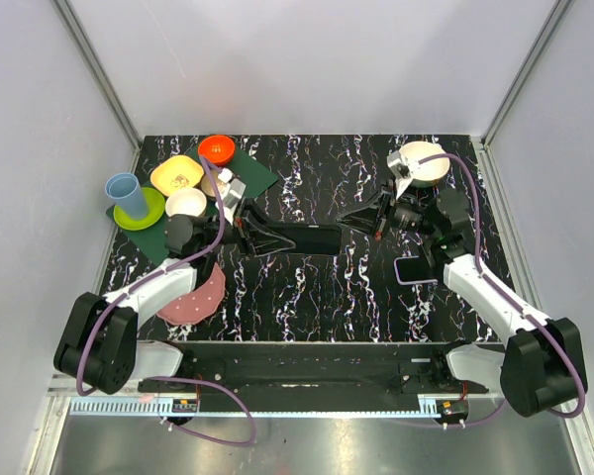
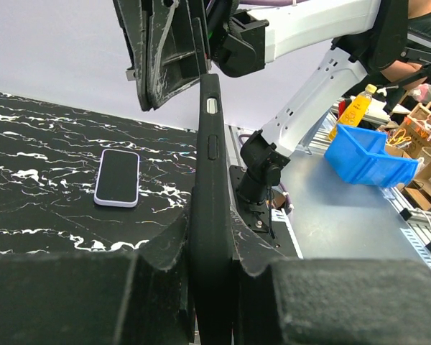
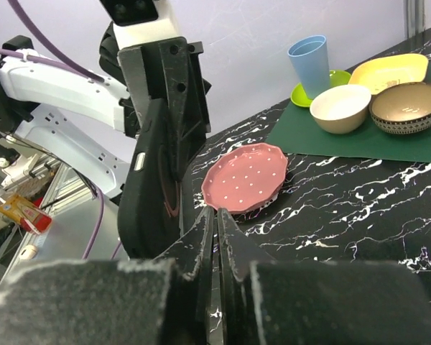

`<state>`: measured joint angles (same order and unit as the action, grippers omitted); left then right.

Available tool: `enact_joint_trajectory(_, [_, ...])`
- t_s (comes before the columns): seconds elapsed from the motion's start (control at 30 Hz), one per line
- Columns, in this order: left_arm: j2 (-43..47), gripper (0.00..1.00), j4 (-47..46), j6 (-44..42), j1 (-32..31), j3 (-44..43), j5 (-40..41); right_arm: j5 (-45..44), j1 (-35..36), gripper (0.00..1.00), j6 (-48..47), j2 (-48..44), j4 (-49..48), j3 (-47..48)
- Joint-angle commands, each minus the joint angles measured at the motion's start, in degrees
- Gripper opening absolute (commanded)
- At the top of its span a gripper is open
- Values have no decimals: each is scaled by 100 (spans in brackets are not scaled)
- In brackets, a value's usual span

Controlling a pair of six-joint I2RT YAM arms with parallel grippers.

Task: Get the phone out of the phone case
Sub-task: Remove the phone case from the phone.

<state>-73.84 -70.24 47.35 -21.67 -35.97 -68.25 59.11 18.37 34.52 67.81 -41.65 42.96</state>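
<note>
- Phone (image 1: 416,269): it is still in the black case; another phone is seen lying flat, screen up, on the table (image 1: 317,178) on the right side, just beside the right arm's forearm, apart from both grippers. In the left wrist view the other phone (image 2: 117,177) is shown alone on the marbled surface.
- Phone case (image 1: 307,239): the black case is held above the middle of the table, by the left gripper alone and turned on its edge. Its side buttons are visible in the left wrist view (image 2: 210,215).
- Left gripper (image 1: 262,237): it is clenched on the left end of the phone case, with a finger pressed against each face (image 2: 212,230).
- Right gripper (image 1: 356,218): its fingers are drawn almost together, empty, just beside the right end of the phone case (image 3: 215,223).
- Pink plate (image 1: 200,297): it is set on the table beside the left arm, well apart from the other phone.
- Blue cup (image 1: 127,194): it is stood upright at the far left corner, next to bowls on a green mat (image 1: 262,176).
</note>
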Motion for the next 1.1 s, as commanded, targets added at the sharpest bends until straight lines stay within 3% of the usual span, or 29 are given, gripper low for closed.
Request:
enact_joint_trajectory(0.0, [212, 0, -922, 20, -13, -112, 13, -207, 44, 20, -305, -31, 183, 169])
enact_joint_trajectory(0.07, [195, 0, -887, -7, -13, -121, 22, -233, 44, 30, -332, -110, 166, 169])
enact_joint_trajectory(0.13, [195, 0, -721, -68, -13, -112, 74, -277, 26, 35, -323, -259, 140, 213])
enact_joint_trajectory(0.3, [221, 0, 18, -543, -13, -200, 241, -145, -70, 35, 281, -391, -605, 82])
enact_joint_trajectory(0.53, [186, 0, 80, -561, -13, -227, 268, 126, -97, 38, 573, -278, -950, 20])
enact_joint_trajectory(0.77, [195, 0, -51, -490, -13, -200, 268, 522, -9, 38, 117, -145, -547, 72])
enact_joint_trajectory(1.07, [256, 0, -244, -411, 14, -165, 251, 575, 0, 27, -60, -137, -335, 90])
